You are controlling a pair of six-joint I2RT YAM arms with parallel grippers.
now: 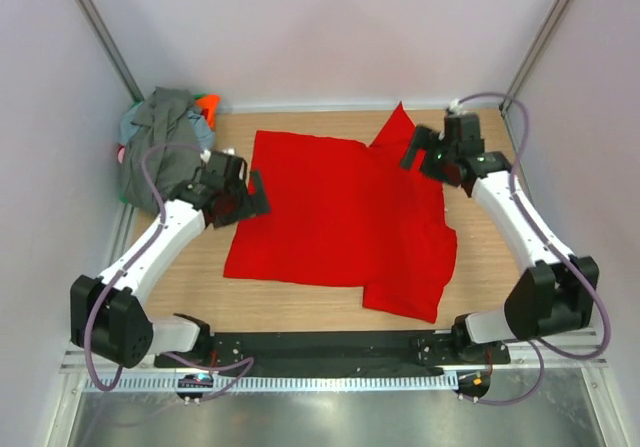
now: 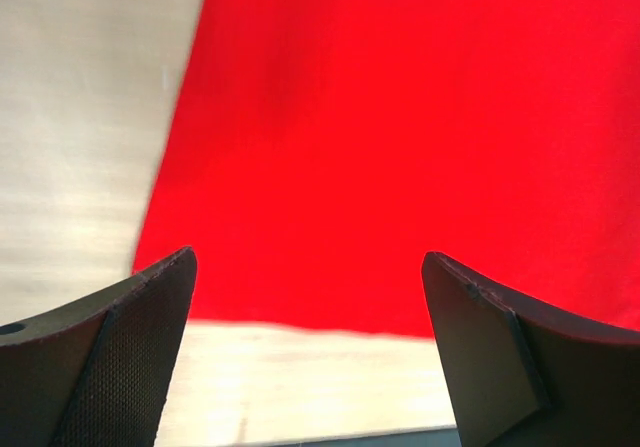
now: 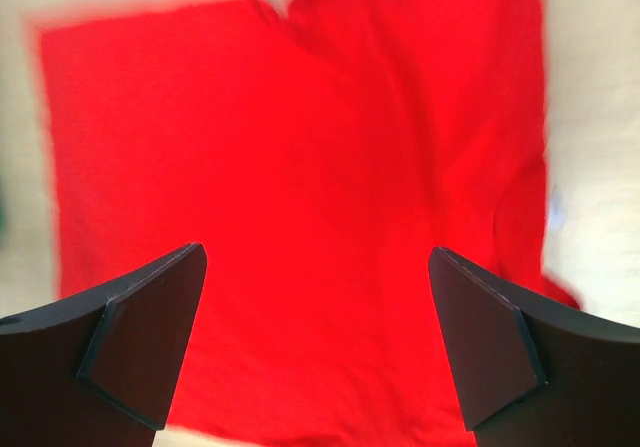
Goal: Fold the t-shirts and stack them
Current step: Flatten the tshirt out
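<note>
The left pincer (image 1: 256, 195) is gaping wide at the left edge of the red t-shirt (image 1: 340, 217), gripping nothing. The right pincer (image 1: 412, 153) is standing just as wide near the shirt's far right sleeve, and it too is empty. The red shirt is lying spread across the middle of the wooden bench (image 1: 300, 305). In the far left corner a heap of t-shirts (image 1: 160, 132) is sitting bunched, dark grey uppermost, with orange, light blue and pink peeking out.
</note>
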